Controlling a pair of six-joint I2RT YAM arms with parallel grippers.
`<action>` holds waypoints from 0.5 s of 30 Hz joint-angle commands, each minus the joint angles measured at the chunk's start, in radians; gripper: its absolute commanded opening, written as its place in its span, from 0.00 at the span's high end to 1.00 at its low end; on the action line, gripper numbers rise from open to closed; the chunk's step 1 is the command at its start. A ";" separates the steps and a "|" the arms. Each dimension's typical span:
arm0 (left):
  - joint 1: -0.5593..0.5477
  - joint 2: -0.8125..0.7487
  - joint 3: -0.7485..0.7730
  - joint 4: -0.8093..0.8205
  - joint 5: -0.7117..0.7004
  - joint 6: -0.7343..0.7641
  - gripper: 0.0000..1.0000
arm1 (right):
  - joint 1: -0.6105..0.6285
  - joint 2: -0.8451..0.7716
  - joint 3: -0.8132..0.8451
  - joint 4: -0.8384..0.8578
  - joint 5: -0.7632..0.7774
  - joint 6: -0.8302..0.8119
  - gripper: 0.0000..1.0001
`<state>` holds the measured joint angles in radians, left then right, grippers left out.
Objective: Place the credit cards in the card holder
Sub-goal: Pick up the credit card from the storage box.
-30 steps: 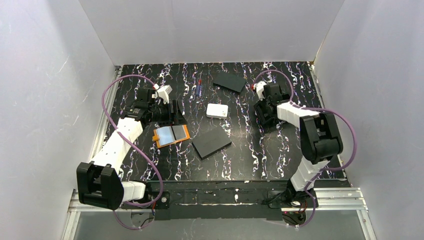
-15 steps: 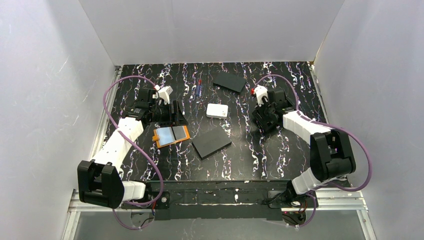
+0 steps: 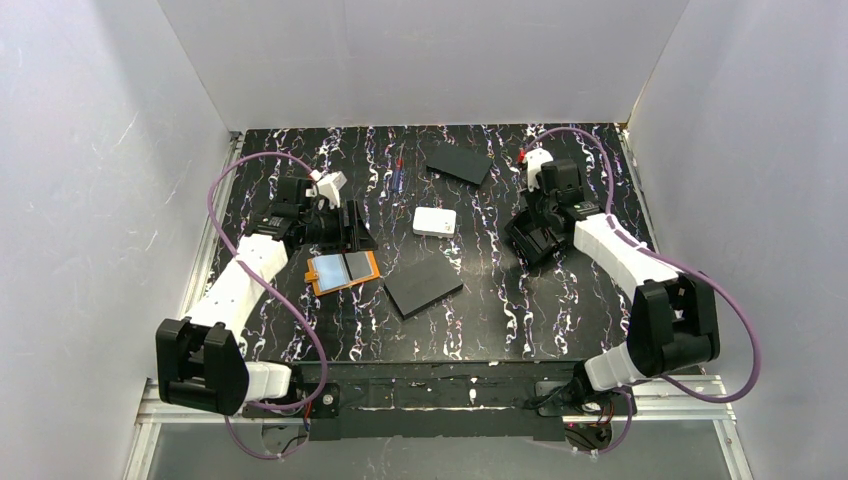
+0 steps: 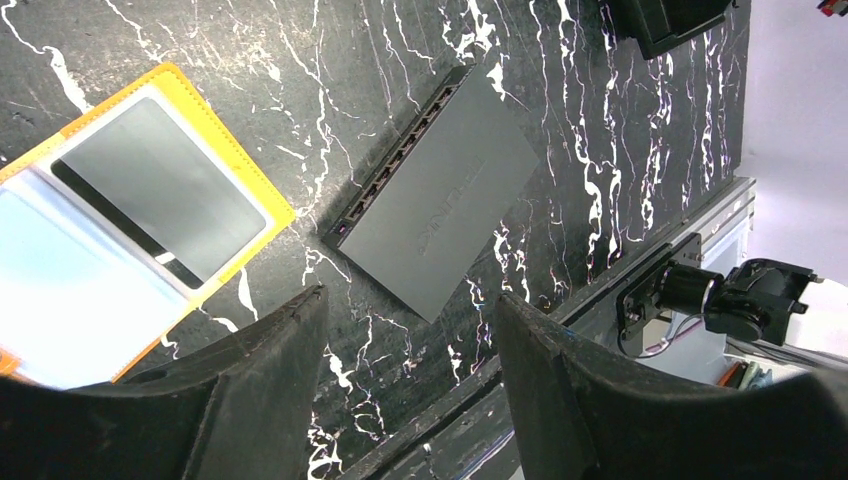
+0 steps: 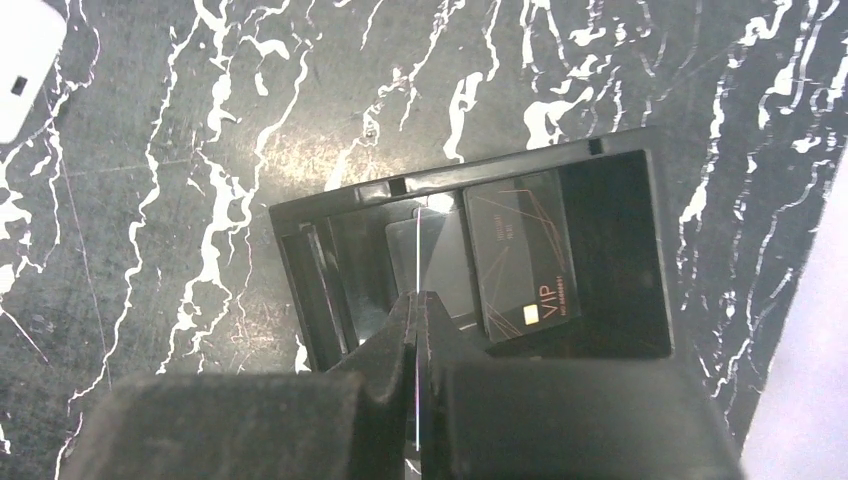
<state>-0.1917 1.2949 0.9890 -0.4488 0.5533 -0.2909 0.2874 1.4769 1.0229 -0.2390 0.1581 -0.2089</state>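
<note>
While white walls ring the black counter, left fingers are wide at nine o'clock; right fingers pinch a card.

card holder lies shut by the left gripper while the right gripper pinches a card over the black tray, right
No: the card holder lies open, pale inside up, as the left wrist view shows. It is by the left gripper, and the right gripper does pinch a card over the black tray.

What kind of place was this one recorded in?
Probably a lab robot test cell: plain white panel walls box in a black marble-patterned tabletop, and a white-and-black left arm and right arm are mounted on a silver metal rail at its near edge.
</note>
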 commanded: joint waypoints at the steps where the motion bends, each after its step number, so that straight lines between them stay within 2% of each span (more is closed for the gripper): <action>1: 0.002 0.009 -0.020 0.019 0.055 -0.008 0.40 | -0.001 -0.054 0.053 -0.011 0.054 0.038 0.99; 4: -0.001 0.022 -0.028 0.038 0.096 -0.020 0.40 | -0.008 -0.056 0.077 -0.025 0.059 0.082 0.99; 9: -0.008 0.019 -0.028 0.071 0.207 -0.093 0.40 | -0.020 -0.066 0.176 -0.150 -0.070 0.240 0.99; 12: -0.008 -0.005 -0.053 0.144 0.322 -0.207 0.40 | -0.021 -0.105 0.212 -0.203 -0.222 0.344 0.99; 15: -0.009 -0.033 -0.096 0.282 0.396 -0.382 0.39 | -0.022 -0.148 0.208 -0.195 -0.377 0.469 0.99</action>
<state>-0.1940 1.3224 0.9367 -0.3244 0.7826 -0.4580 0.2680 1.4189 1.1862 -0.3981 0.0147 0.0582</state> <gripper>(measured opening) 0.601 0.031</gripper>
